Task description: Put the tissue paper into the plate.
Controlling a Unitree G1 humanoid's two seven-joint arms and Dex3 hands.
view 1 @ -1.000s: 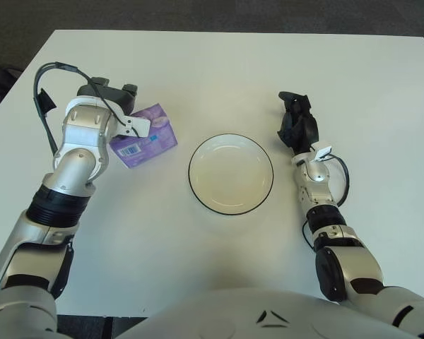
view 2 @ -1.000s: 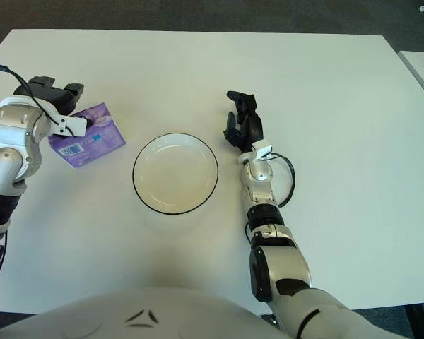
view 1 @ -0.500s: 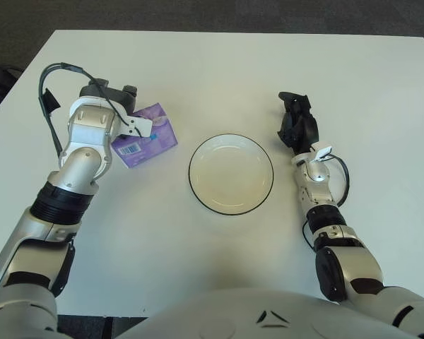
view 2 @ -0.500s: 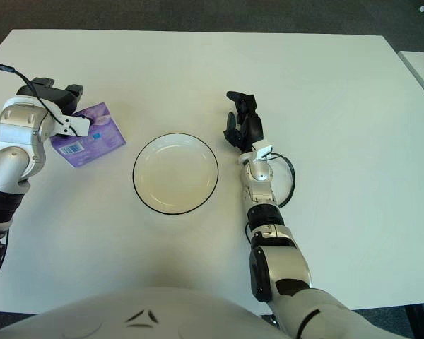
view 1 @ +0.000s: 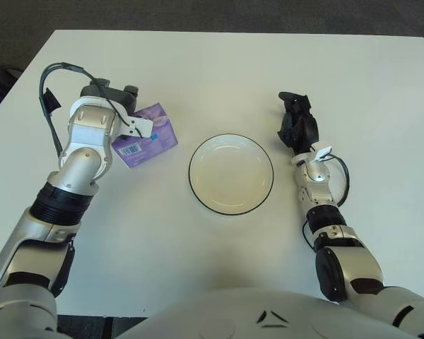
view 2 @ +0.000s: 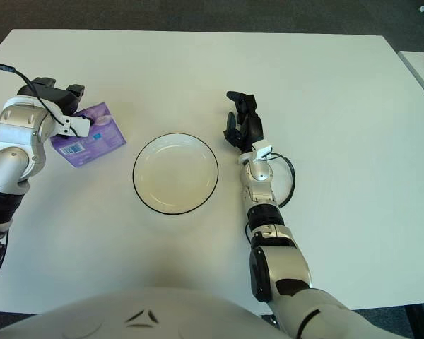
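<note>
A purple tissue pack (view 1: 151, 135) with a white barcode label lies flat on the white table, left of the plate. My left hand (view 1: 112, 94) sits at the pack's left end, its white wrist covering that part of the pack. The round white plate (view 1: 230, 174) with a dark rim stands at the table's middle and holds nothing. My right hand (view 1: 297, 120) shows idle to the right of the plate, fingers relaxed, holding nothing.
The white table (view 1: 268, 63) stretches wide behind and to the right of the plate. Dark floor lies beyond its far edge. A black cable loops off my left wrist (view 1: 48, 99).
My left hand shifted slightly to the right and further onto the tissue pack during the first half second, then stayed still. The pack, plate and right hand have not moved.
</note>
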